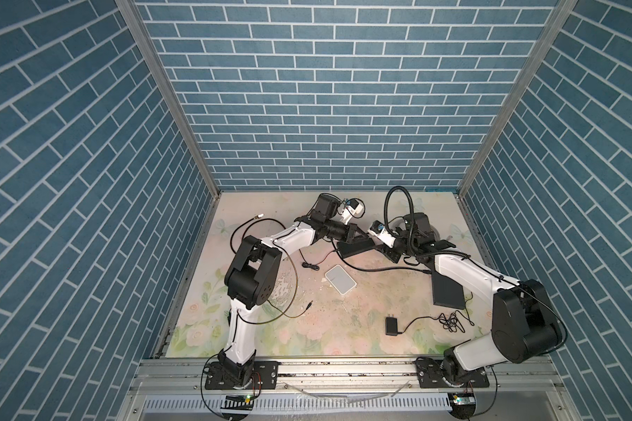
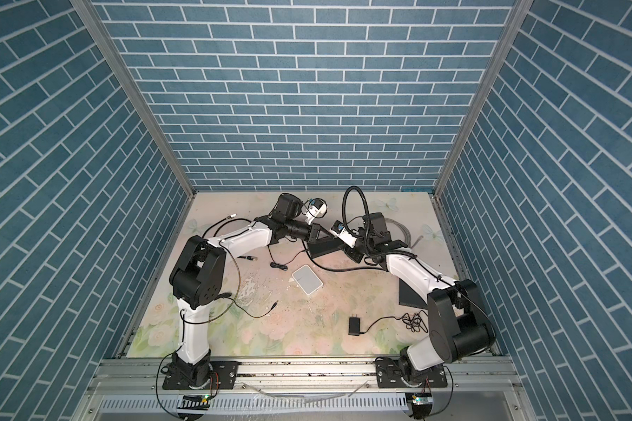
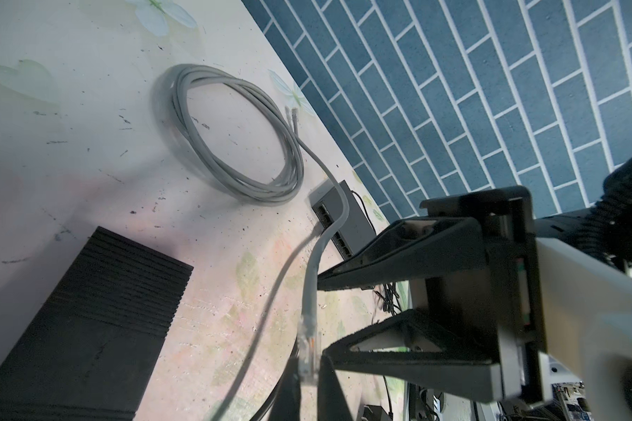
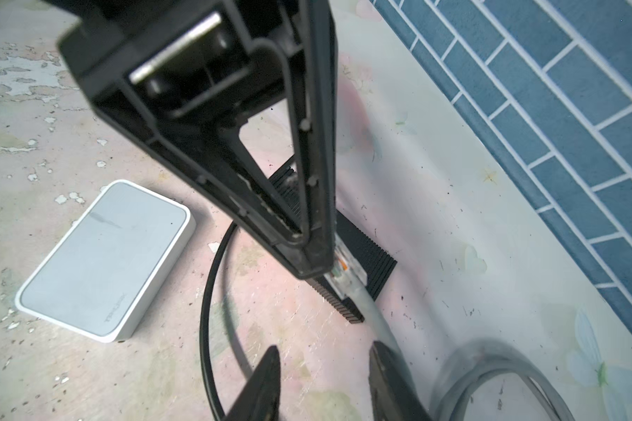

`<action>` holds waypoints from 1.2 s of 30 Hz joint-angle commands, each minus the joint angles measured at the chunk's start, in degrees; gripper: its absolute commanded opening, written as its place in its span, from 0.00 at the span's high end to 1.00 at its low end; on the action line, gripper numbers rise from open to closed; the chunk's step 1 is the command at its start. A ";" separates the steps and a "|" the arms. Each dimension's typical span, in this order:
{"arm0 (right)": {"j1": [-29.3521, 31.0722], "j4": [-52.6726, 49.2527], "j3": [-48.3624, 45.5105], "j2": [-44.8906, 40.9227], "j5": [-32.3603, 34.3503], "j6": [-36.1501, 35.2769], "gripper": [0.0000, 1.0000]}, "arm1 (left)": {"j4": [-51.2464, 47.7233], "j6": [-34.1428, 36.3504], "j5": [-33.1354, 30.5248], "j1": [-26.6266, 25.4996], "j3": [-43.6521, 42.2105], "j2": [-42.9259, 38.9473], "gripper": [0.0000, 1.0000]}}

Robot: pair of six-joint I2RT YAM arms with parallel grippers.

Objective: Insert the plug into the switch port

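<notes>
Left gripper (image 4: 315, 264) up close in the right wrist view: fingers clenched on the clear plug (image 4: 345, 271) of the grey cable (image 4: 374, 317). Plug hangs over the black ribbed box (image 4: 373, 255), in the far half of the table (image 1: 307, 328), about midway between its left and right edges. Whether it touches the box, can't tell. Right gripper (image 4: 324, 348) sits on the cable side of the plug, jaws apart, grasping nothing; cable runs past one fingertip (image 4: 384, 364). Left wrist view agrees: right gripper's fingers spread, cable crossing just off the tips. Rest of the cable lies in a coil (image 3: 234, 145) near the far right corner. Switch (image 1: 449, 291) lies by the right edge, partly under the right arm in both top views, well apart from the plug; its port row (image 3: 342, 244) shows in the left wrist view. White box (image 1: 340, 279) flat near the table's middle, on the near side of the ribbed box. Power adapter (image 1: 392, 324) toward the near edge, its thin cord tangled beside the switch.
</notes>
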 commanded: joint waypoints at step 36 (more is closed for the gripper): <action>-0.39 -6.49 9.07 5.34 -1.28 -11.05 0.69 | -3.58 2.42 4.15 -0.24 1.20 0.64 1.00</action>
